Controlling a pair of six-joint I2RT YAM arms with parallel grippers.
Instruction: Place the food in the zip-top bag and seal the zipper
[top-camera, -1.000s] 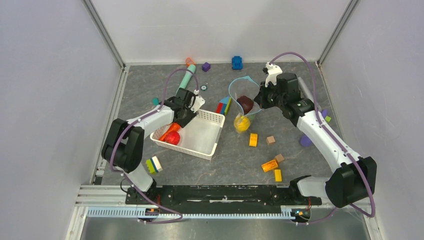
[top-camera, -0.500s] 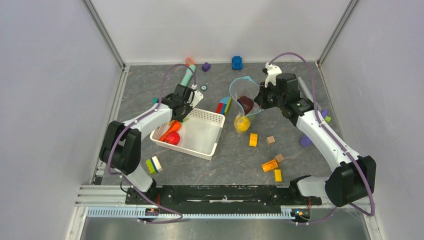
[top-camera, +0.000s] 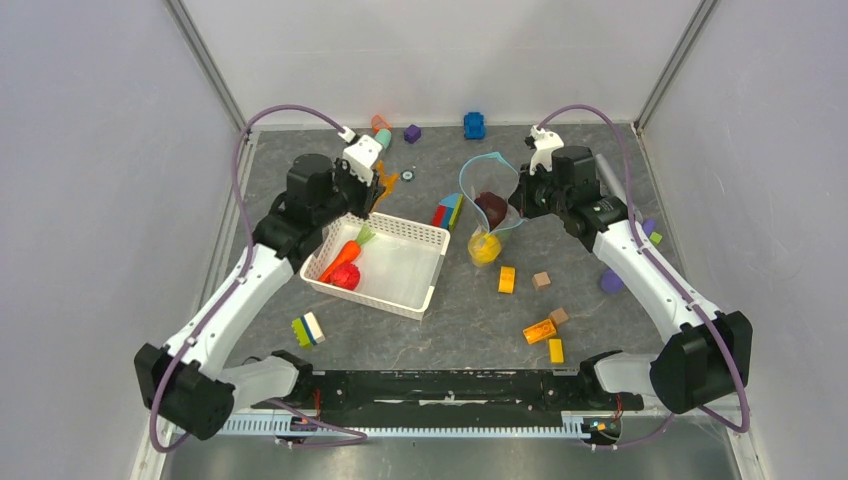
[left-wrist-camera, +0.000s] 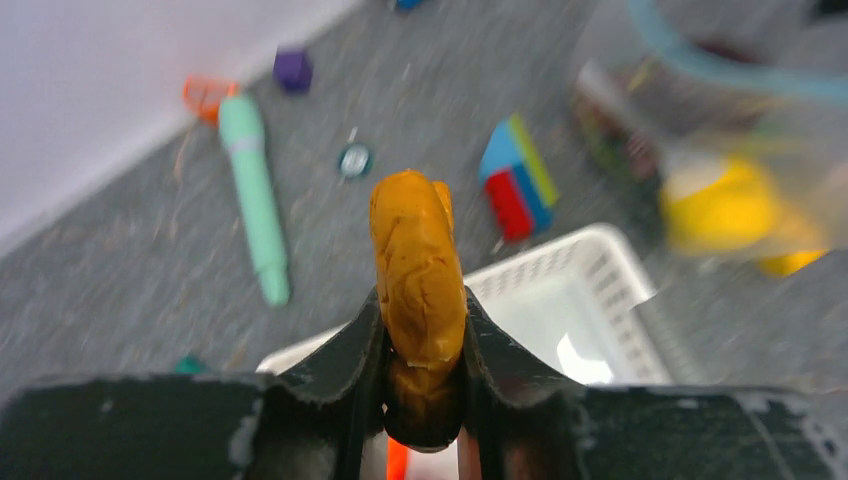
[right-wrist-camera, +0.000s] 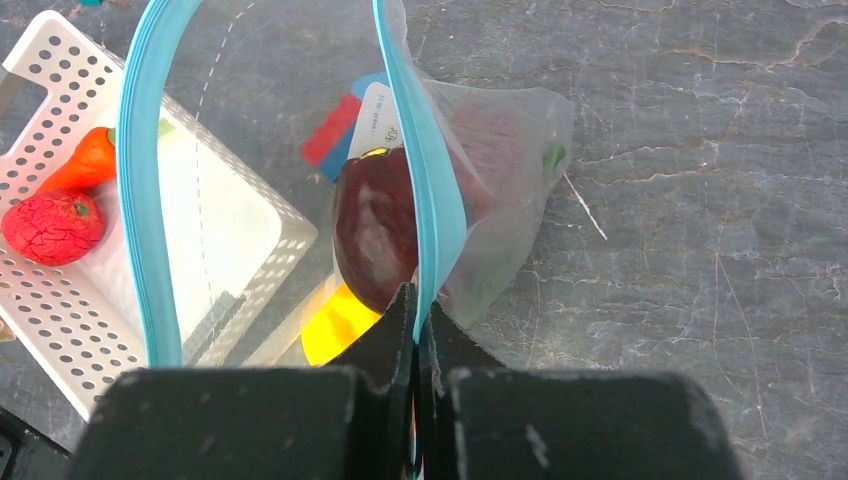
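The left fingers (left-wrist-camera: 348, 362) are clamped on a lumpy orange-brown food piece (left-wrist-camera: 418, 262), which hangs above the white basket (top-camera: 405, 272). The right fingers (right-wrist-camera: 382, 338) pinch tight on the blue zipper (right-wrist-camera: 424, 190) and hold the zip-top bag (top-camera: 487, 185) with its mouth open over the worktop (top-camera: 450, 325). A maroon piece (right-wrist-camera: 372, 230) and a yellow piece (top-camera: 484, 247) sit inside the bag. This looks like the carrying step. The next move calls for a swing across to the right and a drop into that mouth.

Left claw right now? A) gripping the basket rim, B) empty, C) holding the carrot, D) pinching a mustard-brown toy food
D: the left wrist view shows the left claw closed on a mustard-brown toy food, held above the white basket, where the carrot lies.
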